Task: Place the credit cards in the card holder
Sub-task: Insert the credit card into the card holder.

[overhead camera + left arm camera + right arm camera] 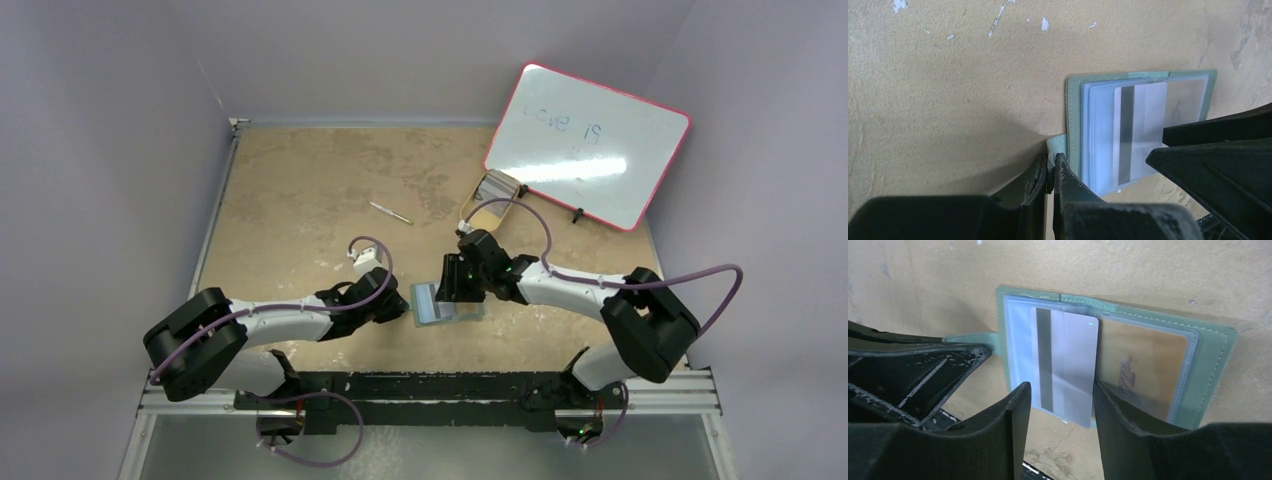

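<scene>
Card holder (447, 301), lying open on the table (300, 190) between the 2 arms. Left gripper (1050, 167): fingers pinched tight on the holder's strap tab (1057, 145) at its left edge. Right gripper (1060, 405): fingers parted, straddling 1 silver credit card (1065, 367) with a dark stripe, partly in the holder's left clear pocket; whether the pads touch the card cannot be told. Whiteboard (588, 145) and pen (391, 212) lie beyond the holder.

One card holder (1215, 347), two cards (1068, 365), one whiteboard (588, 143), one pen (391, 212).
</scene>
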`<state>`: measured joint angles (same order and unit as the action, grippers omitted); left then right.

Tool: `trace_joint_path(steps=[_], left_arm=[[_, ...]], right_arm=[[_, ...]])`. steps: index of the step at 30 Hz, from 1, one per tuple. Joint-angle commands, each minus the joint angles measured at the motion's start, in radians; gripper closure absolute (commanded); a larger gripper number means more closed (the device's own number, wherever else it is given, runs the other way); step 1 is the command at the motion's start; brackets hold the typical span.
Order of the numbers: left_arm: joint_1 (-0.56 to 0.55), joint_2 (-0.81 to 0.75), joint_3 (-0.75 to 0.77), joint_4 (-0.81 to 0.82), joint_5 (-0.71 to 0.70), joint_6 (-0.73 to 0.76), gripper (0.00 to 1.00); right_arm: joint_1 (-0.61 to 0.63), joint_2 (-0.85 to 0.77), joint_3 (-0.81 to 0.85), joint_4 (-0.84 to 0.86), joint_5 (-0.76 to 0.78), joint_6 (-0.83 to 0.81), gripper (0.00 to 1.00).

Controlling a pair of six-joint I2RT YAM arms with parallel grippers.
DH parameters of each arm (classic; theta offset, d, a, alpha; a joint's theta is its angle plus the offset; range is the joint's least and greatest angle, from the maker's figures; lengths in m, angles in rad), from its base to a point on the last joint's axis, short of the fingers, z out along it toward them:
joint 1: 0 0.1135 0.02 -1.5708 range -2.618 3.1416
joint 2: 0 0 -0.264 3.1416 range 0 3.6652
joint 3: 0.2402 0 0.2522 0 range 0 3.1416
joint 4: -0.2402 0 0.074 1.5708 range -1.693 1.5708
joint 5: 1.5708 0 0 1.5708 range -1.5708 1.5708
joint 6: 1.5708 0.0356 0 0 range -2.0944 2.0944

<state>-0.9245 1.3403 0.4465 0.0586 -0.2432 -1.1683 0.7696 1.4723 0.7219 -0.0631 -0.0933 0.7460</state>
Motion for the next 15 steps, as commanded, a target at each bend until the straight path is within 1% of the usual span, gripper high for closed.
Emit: trace_joint_path(steps=[1,11,15], left_arm=[[-0.012,0.011,-0.019,-0.067,0.009,0.001,1.00],[-0.012,-0.013,-0.015,-0.077,-0.011,0.000,1.00],[-0.013,-0.027,-0.014,-0.072,-0.007,0.007,1.00]], right_arm=[[0.005,-0.007,-0.002,0.087,-0.064,-0.011,0.49],[0.018,0.049,-0.009,0.179,-0.134,0.032,0.50],[0.023,0.070,0.014,0.174,-0.146,0.021,0.51]])
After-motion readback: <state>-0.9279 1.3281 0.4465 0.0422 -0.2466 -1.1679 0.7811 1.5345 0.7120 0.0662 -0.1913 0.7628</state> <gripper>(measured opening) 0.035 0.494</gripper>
